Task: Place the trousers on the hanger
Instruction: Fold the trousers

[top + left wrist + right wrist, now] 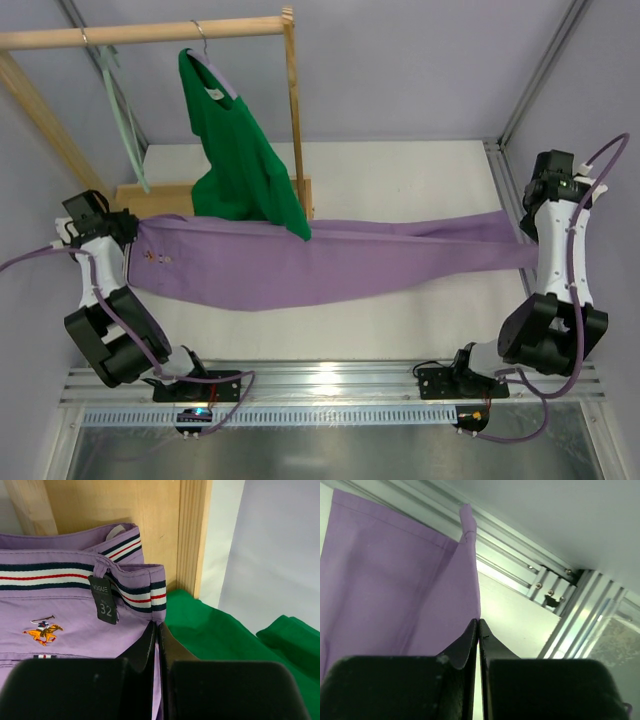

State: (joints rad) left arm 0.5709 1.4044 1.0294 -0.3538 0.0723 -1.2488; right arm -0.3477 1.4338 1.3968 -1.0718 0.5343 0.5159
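The lilac trousers (330, 262) hang stretched out long across the table between my two grippers. My left gripper (135, 232) is shut on the waist end. In the left wrist view its jaws (158, 625) pinch purple cloth just below the striped waistband (50, 575). My right gripper (528, 232) is shut on the leg end, and its fingertips (479, 621) nip the edge of the fabric (395, 580). The pale mint hanger (122, 115) hangs from the wooden rail (150, 35) at the back left, apart from both grippers.
A bright green top (240, 160) on a metal-hooked hanger hangs from the same rail and drapes onto the trousers' upper edge. The rack's wooden post (295, 120) and base (150, 198) stand behind the waist end. Aluminium framing (540, 575) runs along the table's right side.
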